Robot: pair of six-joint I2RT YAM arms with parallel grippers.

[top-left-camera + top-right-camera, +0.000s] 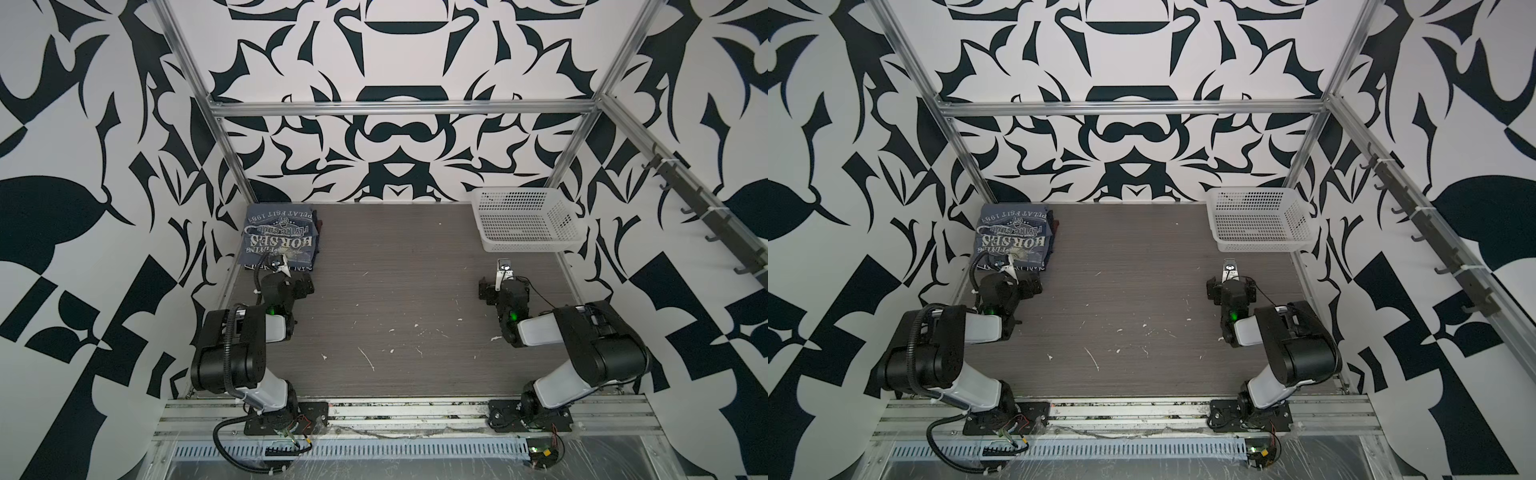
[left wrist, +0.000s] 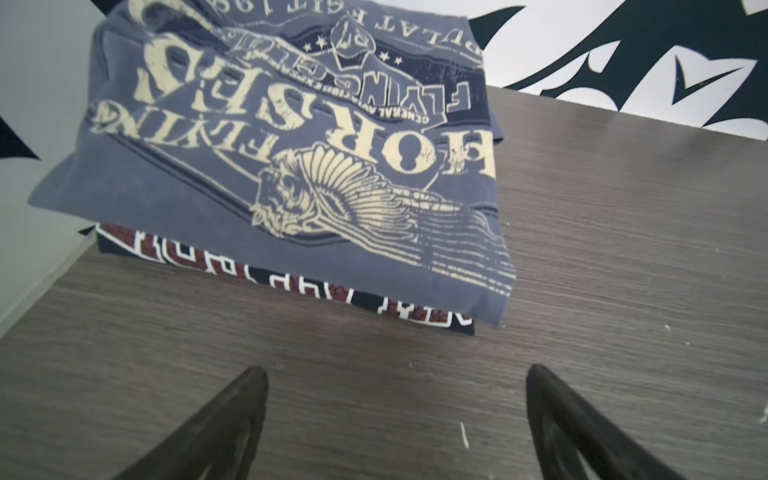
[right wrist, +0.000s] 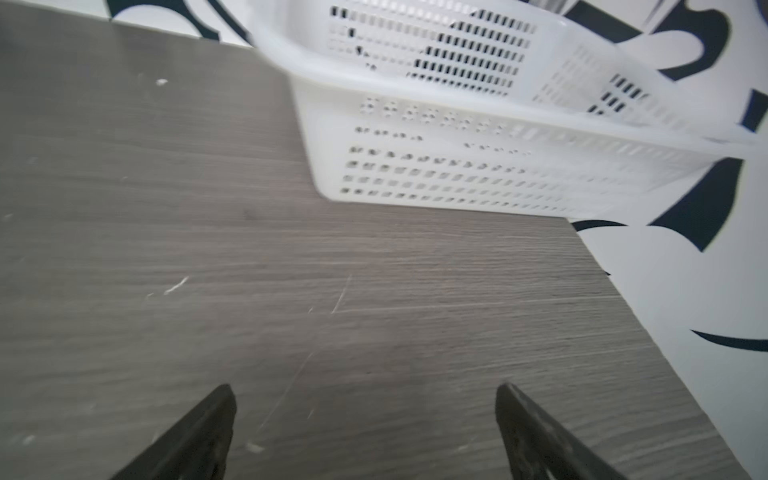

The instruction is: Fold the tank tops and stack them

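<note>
My left hand (image 2: pixel 397 370), spread wide and empty, points at the folded blue tank top (image 2: pixel 291 166) lying on the navy one (image 2: pixel 432 319), across the worktop (image 1: pixel 395 311) from the basket (image 1: pixel 523 245), near which my right hand (image 3: pixel 365 388) hovers, likewise spread.

In both top views you look steeply down from high above the near edge of the table (image 1: pixel 415 316), facing the patterned back wall (image 1: pixel 399 158). The two eyes sit side by side, so their pictures nearly match, shifted slightly sideways. Both hold the whole tabletop, with the stacked tank tops (image 1: pixel 282 237) at far left and the white basket (image 1: pixel 525 245) at far right. Your left wrist camera rides low and close to that stack, looking past the spread left gripper (image 2: pixel 395 374) toward the far left corner. Your right wrist camera rides low near the basket, looking past the spread right gripper (image 3: pixel 365 390) toward the far right corner.
</note>
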